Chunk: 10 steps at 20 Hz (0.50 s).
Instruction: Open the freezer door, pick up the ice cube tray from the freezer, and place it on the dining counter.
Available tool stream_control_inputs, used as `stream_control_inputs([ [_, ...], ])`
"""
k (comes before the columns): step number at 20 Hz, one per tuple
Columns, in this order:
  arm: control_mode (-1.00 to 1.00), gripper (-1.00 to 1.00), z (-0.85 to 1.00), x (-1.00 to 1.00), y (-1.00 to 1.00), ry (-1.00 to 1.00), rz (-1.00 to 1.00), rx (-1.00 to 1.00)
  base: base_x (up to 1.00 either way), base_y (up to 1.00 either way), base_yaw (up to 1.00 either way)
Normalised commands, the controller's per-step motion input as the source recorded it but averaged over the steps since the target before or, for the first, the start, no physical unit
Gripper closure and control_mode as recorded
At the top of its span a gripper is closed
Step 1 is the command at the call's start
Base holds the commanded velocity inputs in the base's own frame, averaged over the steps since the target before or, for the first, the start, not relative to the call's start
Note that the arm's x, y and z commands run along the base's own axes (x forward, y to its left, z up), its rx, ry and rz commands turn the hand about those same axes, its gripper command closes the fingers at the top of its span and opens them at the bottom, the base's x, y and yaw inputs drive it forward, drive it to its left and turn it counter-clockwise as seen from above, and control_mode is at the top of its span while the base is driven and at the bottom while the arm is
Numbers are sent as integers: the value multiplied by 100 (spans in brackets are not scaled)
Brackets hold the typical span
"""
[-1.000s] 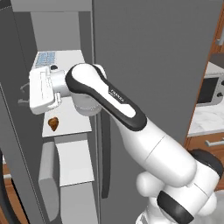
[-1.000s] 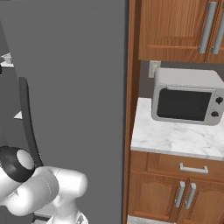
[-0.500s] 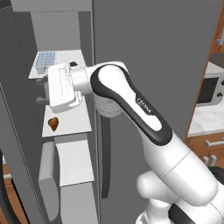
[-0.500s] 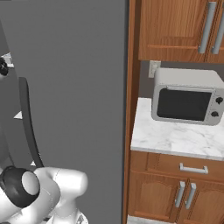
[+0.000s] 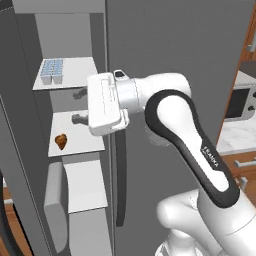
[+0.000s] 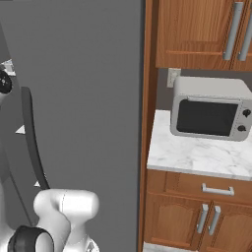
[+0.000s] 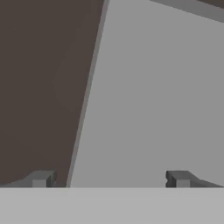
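A grey microwave [image 6: 210, 110] with a dark window sits right of centre in the right base view on a white, grey-veined marble countertop [image 6: 194, 156], and its edge also shows at the right edge of the left base view [image 5: 239, 102]. Above it, at the upper right, hang brown wooden wall cabinets [image 6: 197, 32] with long metal bar handles, and a pale wall outlet [image 6: 173, 77] sits just left of the microwave's top. Below the countertop, at the lower right, are wooden base cabinets [image 6: 194, 214] with a drawer and two doors, each with a metal handle.
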Motion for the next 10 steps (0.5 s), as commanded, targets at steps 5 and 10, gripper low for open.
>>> stream_control_inputs([
  [5,-100,-100,11,-48,-78,1,-20,-1,0,0,0],
  [10,-100,-100,8,-46,-81,4,-23,-1,0,0,0],
])
